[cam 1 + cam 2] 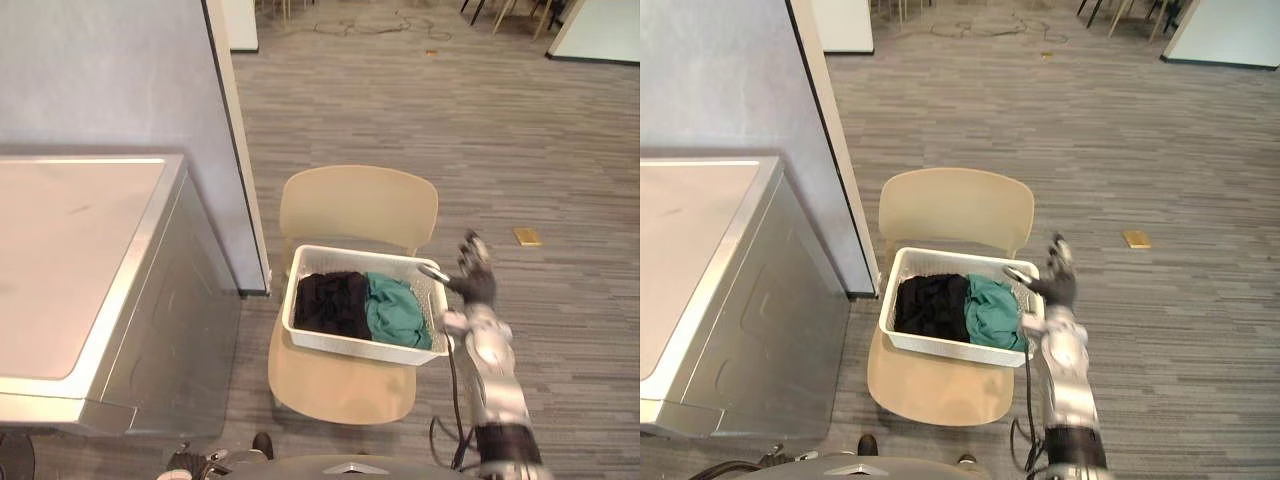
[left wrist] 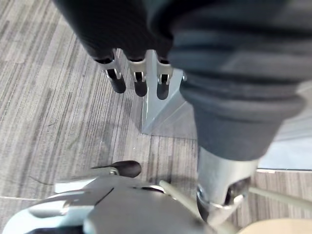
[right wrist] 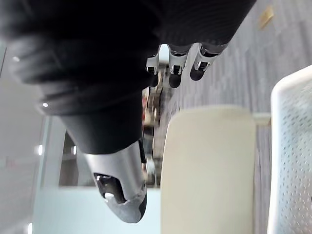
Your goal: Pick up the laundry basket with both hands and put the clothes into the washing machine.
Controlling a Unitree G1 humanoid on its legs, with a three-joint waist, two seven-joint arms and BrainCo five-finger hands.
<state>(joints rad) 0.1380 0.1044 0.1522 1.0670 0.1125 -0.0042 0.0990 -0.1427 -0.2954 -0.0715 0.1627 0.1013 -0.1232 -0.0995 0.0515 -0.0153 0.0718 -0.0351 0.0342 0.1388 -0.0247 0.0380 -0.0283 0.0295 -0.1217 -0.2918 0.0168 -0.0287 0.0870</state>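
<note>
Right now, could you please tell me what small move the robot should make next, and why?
Probably reach with the right hand over the right end of the laundry basket to grasp the clothes: it hovers open beside that rim, holding nothing, and the basket sits on the chair with the clothes inside.

The room is bright and evenly lit from above, so the striped floor and the chair have only soft, weak shadows, a little darker on the floor under the chair's seat. The flat top of the washing machine gives back a pale sheen, strongest along its metal front edge. In the right wrist view, the dark cover of the right hand looks almost black against a pale background with small bright spots of light.
</note>
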